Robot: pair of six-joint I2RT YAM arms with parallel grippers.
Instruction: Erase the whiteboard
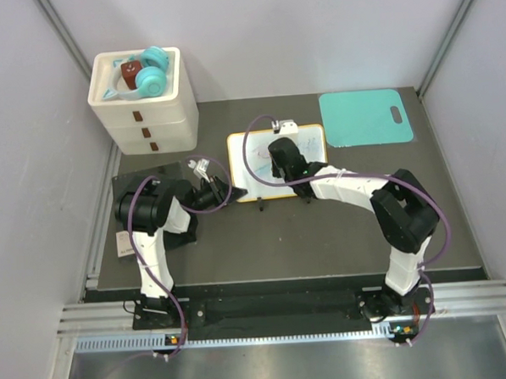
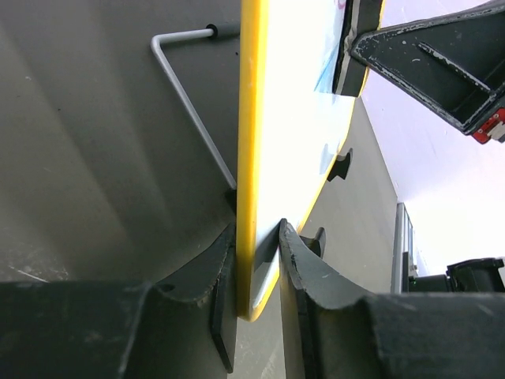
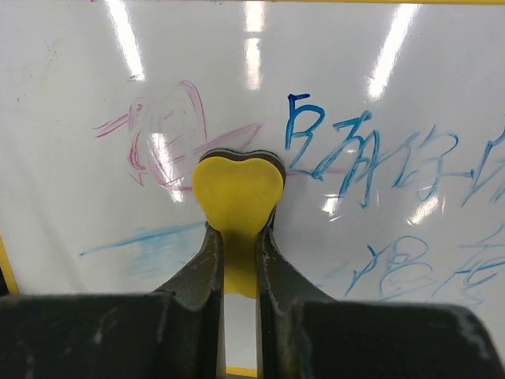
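The whiteboard (image 1: 253, 152), white with a yellow frame, lies mid-table, and my left gripper (image 1: 229, 196) is shut on its near-left corner. From the left wrist, the jaws (image 2: 259, 260) pinch the yellow edge (image 2: 251, 118) from both sides. A wire stand (image 2: 185, 87) sticks out behind the board. My right gripper (image 1: 283, 156) is over the board, shut on a yellow heart-shaped eraser (image 3: 237, 193) pressed against the surface (image 3: 379, 79). Pink scribbles (image 3: 170, 134) sit left of the eraser and blue writing (image 3: 363, 150) to its right. The eraser (image 2: 359, 39) also shows from the left wrist.
A white drawer unit (image 1: 147, 106) with teal items on top stands at the back left. A teal mat (image 1: 366, 117) with a handle hole lies at the back right. A black square pad (image 1: 155, 179) lies under the left arm.
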